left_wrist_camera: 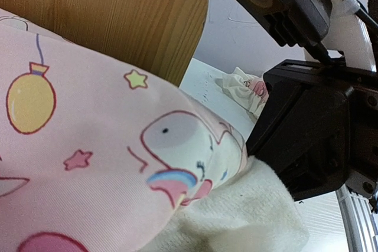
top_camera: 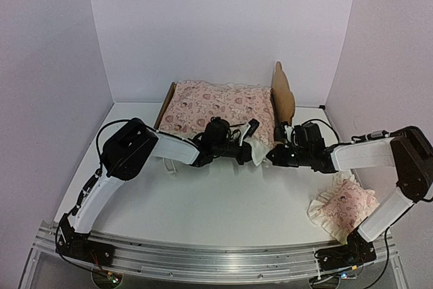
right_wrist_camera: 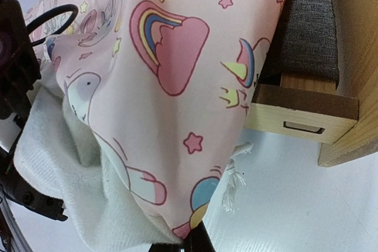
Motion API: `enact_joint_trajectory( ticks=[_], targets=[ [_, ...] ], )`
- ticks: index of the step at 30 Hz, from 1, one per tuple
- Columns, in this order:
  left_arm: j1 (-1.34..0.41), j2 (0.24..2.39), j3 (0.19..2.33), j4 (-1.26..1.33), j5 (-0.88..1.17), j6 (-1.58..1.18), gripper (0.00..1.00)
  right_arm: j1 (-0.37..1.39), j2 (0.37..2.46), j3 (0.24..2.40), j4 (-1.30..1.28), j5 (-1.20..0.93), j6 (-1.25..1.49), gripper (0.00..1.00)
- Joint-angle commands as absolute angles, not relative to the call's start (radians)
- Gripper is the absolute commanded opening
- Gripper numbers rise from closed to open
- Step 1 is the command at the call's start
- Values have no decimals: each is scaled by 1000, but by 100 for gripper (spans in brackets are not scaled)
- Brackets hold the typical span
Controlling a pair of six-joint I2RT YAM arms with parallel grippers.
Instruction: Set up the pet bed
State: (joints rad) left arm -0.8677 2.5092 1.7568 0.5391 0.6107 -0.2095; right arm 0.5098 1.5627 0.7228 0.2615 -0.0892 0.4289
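Note:
The pet bed [top_camera: 164, 105] stands at the back centre, its plywood headboard [top_camera: 284, 96] on the right. The pink printed cover [top_camera: 216, 106] lies over it. My left gripper [top_camera: 252, 133] is at the cover's front right corner, shut on its cream-backed edge. In the left wrist view the cover [left_wrist_camera: 88, 163] hides the jaws, and the headboard [left_wrist_camera: 118, 16] is behind. My right gripper [top_camera: 276, 153] is close beside it, shut on the same corner. In the right wrist view the cover [right_wrist_camera: 177, 87] hangs pinched at my right gripper [right_wrist_camera: 198, 243], beside the bed's wooden rail [right_wrist_camera: 307, 110] and grey fabric base [right_wrist_camera: 310, 33].
A small pink ruffled pillow [top_camera: 345, 208] lies on the white table at the front right, near the right arm's base. White walls close in the back and both sides. A metal rail [top_camera: 216, 258] runs along the near edge.

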Motion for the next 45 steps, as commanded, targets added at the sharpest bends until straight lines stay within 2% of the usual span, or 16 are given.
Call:
enact_joint_trajectory(
  ticks=[1,10,14,19,22,25,30,32,38,45],
  targets=[
    [-836,2486,1784,526,580,-136,0,511,1539,770,133,-64,406,0],
    [-838,2525,1828,535,518,-69,0,511,1584,875,9,-244,397,0],
    [-840,2540,1812,547,554,-82,0,511,1624,915,3,-338,424,0],
    [-839,2548,1797,590,535,-90,0,512,1650,926,-45,-342,459,1],
    [-838,2550,1804,605,540,-86,0,511,1648,941,-114,-310,451,9],
    [-835,2549,1804,590,527,-75,0,512,1628,972,-209,-299,414,25],
    [-830,2540,1793,555,519,-57,0,511,1522,976,-315,-219,337,38],
    [-830,2540,1791,551,519,-55,0,510,1501,971,-346,-180,293,40],
    [-828,2538,1794,550,517,-43,0,504,1515,931,-292,-96,151,37],
    [-830,2535,1792,548,508,-28,0,495,1549,811,105,20,62,29]
  ],
)
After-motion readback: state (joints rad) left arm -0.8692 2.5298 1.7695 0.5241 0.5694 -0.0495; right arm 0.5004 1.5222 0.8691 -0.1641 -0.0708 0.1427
